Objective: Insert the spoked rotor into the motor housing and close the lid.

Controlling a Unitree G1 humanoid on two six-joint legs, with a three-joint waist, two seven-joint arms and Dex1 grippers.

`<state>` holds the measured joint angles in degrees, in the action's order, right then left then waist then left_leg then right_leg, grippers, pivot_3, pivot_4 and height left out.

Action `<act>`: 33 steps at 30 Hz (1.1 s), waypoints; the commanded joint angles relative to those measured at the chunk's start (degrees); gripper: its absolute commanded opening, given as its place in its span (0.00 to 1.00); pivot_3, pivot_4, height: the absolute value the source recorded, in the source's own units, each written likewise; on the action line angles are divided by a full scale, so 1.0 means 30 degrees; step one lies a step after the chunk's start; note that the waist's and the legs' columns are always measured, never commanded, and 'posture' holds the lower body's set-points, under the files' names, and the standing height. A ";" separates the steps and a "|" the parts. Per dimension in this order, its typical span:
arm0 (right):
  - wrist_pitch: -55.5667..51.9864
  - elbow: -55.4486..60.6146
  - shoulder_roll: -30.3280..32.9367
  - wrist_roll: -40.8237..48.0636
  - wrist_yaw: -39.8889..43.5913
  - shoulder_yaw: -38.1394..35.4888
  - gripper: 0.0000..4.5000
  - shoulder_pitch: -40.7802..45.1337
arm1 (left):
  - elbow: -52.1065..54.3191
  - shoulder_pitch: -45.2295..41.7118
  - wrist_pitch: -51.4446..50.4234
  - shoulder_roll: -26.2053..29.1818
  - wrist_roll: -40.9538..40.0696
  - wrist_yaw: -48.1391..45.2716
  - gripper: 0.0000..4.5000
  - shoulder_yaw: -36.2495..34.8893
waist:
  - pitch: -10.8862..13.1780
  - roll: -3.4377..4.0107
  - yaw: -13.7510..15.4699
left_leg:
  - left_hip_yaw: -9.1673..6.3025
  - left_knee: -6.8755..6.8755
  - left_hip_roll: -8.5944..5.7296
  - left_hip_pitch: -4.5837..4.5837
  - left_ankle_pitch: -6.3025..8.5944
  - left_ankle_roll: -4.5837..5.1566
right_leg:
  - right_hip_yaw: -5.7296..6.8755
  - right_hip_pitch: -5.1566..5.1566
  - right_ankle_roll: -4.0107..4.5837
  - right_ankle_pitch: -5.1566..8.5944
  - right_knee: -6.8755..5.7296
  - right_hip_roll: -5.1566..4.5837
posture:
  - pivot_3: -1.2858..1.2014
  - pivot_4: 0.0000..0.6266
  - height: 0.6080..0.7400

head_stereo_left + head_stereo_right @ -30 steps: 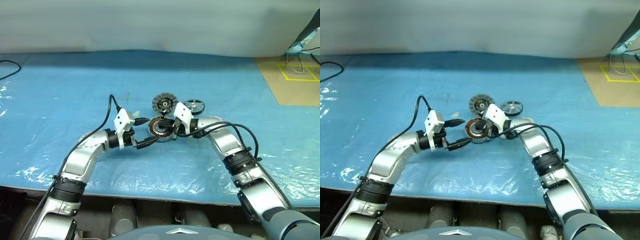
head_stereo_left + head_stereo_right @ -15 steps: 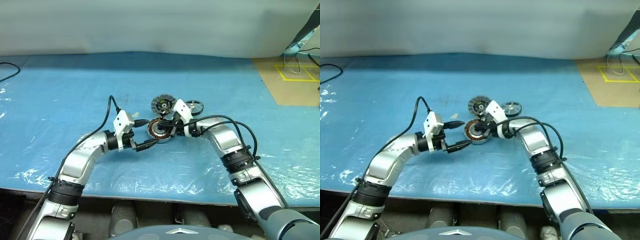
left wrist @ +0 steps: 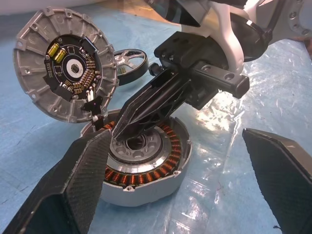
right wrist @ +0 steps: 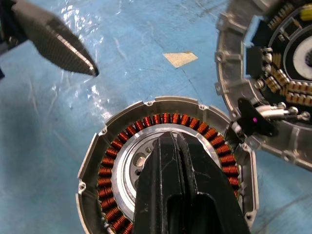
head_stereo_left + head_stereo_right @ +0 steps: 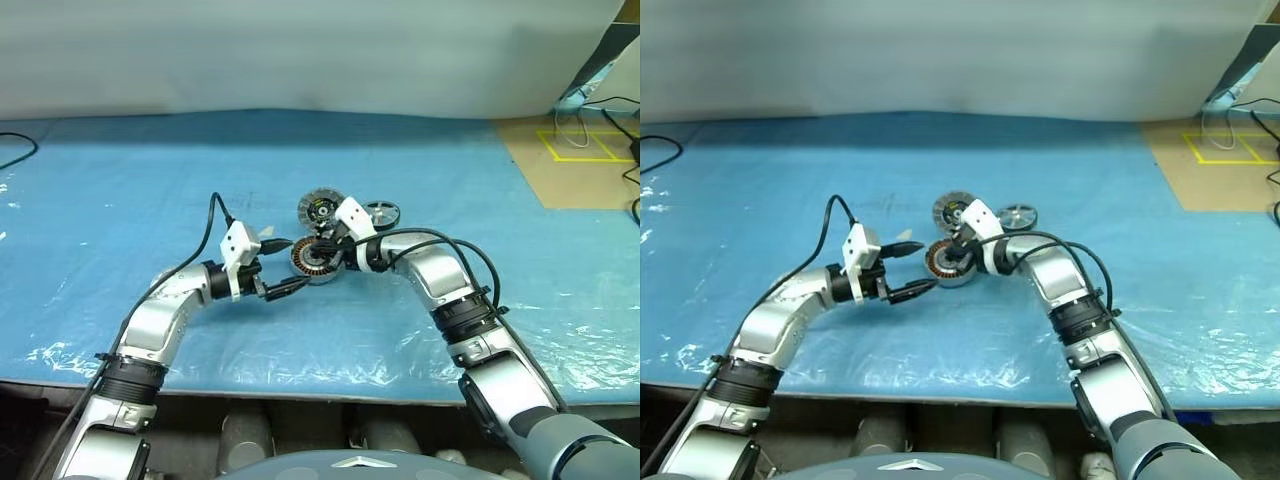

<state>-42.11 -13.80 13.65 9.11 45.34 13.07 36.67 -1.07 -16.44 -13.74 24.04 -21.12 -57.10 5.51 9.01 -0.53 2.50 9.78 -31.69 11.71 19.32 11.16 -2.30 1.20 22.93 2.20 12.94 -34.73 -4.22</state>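
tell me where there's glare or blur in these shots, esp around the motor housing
Left wrist view: white glare on the wrinkled plastic sheet right of the motor housing; the left hand's near fingers look soft. Right wrist view: sharp windings, some glare on the sheet, the right hand's shut fingers cover the centre. Head views: glare patches along the sheet's near edge.

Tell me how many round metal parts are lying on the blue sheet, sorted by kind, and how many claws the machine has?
Copper-wound motor housing: 1
Ribbed lid, circuit side showing: 1
Thin spoked rotor: 1
Claws: 2, the left claw open, the right claw shut over the housing's centre
Total: 3 round parts and 2 claws
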 commanded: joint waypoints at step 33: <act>0.6190 0.1149 0.1844 0.1194 0.3166 0.0266 0.01 -0.0920 | 0.2026 0.0627 -0.0488 0.0058 -0.0307 0.0526 1.00 0.0027 | -0.0001 -0.0025 -0.0005 | 0.0049 0.0087 0.0022 0.0437 -0.0067 -0.0098 | 0.0039 0.0426 0.0151 -0.0028 0.0011 0.0057 | 0.52 0.24 1.00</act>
<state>-26.25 -9.86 18.81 13.84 54.53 13.38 32.93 3.47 -14.31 -15.68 23.93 -21.30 -55.49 6.31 9.01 -0.61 2.48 9.93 -31.49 11.78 20.62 10.96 -2.60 1.32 24.19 2.65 12.85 -34.72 -4.05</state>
